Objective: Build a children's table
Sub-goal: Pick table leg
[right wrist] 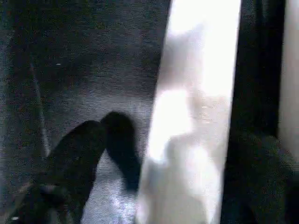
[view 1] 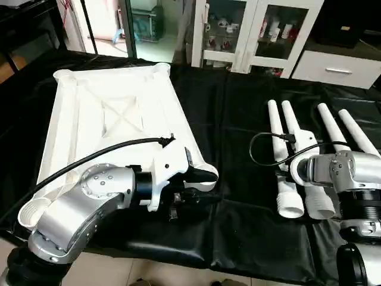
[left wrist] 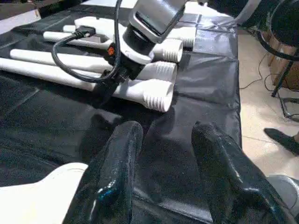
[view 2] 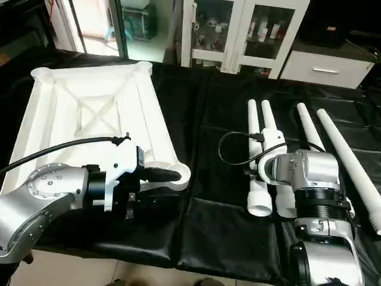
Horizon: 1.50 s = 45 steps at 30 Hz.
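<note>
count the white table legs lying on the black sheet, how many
4, all lying side by side on the black sheet right of the table top: leg one, leg two, leg three, leg four. The right arm covers parts of the middle ones.

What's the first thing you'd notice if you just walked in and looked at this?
The big white square table top lying upside down on the black-sheeted work table, its crossed ribs showing, on the robot's left. Next, four long white legs lying side by side on the robot's right, with the right pincer low over them. The left pincer sits at the top's near corner socket.
</note>
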Tool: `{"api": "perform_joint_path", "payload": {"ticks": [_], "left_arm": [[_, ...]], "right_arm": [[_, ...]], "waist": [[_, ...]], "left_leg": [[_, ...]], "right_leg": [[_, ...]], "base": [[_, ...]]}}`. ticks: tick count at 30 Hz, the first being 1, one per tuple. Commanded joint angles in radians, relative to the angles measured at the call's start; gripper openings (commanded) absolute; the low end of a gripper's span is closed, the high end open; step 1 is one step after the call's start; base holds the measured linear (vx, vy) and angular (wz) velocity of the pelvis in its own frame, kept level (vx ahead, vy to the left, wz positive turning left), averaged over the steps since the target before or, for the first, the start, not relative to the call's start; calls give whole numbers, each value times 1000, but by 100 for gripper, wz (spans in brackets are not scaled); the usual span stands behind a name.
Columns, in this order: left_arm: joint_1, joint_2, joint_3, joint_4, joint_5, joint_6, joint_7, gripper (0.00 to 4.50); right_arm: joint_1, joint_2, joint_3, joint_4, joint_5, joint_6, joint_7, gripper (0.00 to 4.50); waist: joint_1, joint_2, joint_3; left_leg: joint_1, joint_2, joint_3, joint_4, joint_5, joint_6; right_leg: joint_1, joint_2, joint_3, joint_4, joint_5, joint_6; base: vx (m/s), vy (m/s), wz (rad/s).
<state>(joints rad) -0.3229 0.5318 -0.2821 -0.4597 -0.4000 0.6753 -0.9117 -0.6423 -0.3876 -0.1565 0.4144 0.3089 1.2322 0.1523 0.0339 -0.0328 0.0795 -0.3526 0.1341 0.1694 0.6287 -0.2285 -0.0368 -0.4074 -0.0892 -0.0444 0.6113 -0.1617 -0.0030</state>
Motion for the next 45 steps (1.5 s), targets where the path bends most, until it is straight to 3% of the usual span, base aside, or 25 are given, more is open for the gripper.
{"api": "perform_joint_path", "payload": {"ticks": [1,21,30,32,34,36,39,43,44,45], "left_arm": [[-11,8,-9,-19,-7,6,-4,213],[-6,13,-13,-32,-21,26,2,213],[-22,11,23,-27,-35,41,20,213],[-44,-16,56,7,-31,43,62,213],[-113,-92,128,110,-19,98,197,248],[-181,-150,200,214,-9,121,314,261],[-235,-215,293,255,-86,142,373,286],[-283,-274,352,249,-168,163,409,306],[-315,-311,372,235,-240,187,413,318],[-316,-312,373,235,-241,188,413,332]], "right_arm": [[1,-7,3,8,-3,1,2,381],[23,10,19,15,-16,-1,37,205],[3,17,-19,-3,-6,-6,33,181],[-9,25,-41,-43,12,-11,35,181],[-24,36,-58,-107,42,-44,58,181],[-36,46,-64,-170,65,-80,82,181],[-43,58,-73,-251,92,-137,109,181],[-54,70,-91,-338,132,-189,150,181],[-45,51,-53,-421,139,-262,218,181],[-44,50,-51,-423,138,-265,220,181]], "waist": [[1,-8,-68],[4,-15,-74],[4,-16,-73],[6,-12,-75],[6,-11,-77],[8,-16,-78],[12,-20,-78],[25,-21,-85],[32,-24,-89],[37,-24,-92]], "left_leg": [[-1,71,-20,-89,-123,-39],[-1,72,-19,-87,-105,-41],[-2,71,-20,-88,-125,-50],[-2,72,-21,-88,-119,-51],[0,69,-19,-84,-111,-54],[-2,66,-20,-84,-131,-45],[-4,70,-23,-85,-118,-36],[-3,72,-17,-80,-40,-3],[-5,72,-16,-76,-15,12],[-5,73,-15,-74,4,18]], "right_leg": [[48,-55,44,-62,-280,-210],[48,-57,44,-58,-269,-209],[48,-56,43,-60,-290,-200],[49,-56,44,-58,-276,-201],[49,-53,44,-57,-250,-207],[54,-53,44,-61,-255,-201],[53,-61,42,-64,-291,-183],[50,-55,40,-49,-163,-231],[52,-57,40,-43,-121,-244],[52,-58,40,-39,-93,-251]], "base": [[0,0,0],[0,0,0],[0,0,0],[0,0,0],[0,0,0],[0,0,0],[0,0,0],[0,0,0],[0,0,0],[0,0,0]]}}
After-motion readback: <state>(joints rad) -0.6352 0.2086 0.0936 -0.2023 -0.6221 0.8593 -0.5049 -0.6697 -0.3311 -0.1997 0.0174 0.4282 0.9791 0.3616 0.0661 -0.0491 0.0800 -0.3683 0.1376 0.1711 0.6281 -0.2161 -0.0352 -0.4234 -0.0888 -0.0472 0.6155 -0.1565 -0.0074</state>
